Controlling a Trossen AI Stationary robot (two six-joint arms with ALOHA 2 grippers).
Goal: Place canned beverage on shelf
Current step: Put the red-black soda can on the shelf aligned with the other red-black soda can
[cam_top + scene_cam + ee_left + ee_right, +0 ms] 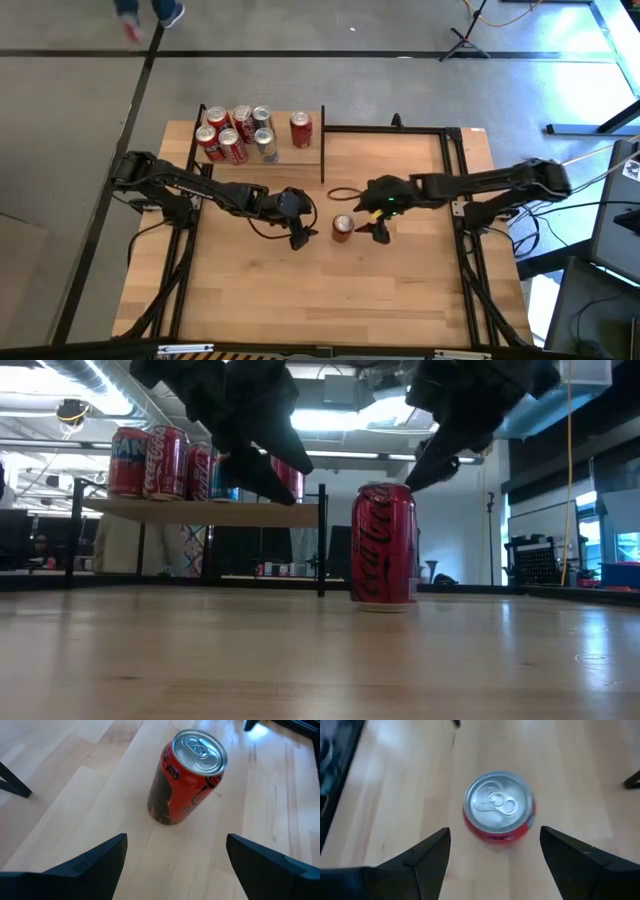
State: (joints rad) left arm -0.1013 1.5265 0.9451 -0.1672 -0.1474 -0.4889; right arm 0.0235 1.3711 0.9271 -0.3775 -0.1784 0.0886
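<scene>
A red canned beverage point(342, 228) stands upright on its base on the wooden table, mid-table, with its silver top up point(187, 777) point(499, 812) point(384, 547). My left gripper point(300, 238) point(175, 865) is open just left of the can and slants down toward it. My right gripper point(380, 232) point(495, 860) is open just right of the can, above its top. Neither one touches it. The shelf point(290, 155) point(200, 510), a light-wood board on black posts, stands at the far left with several cans point(235, 135) on it.
A thin black cord loop point(343, 192) sticks out from my right gripper above the table. A black metal frame point(385, 128) borders the table's far right part. Bare wood point(330, 300) stretches toward the near edge.
</scene>
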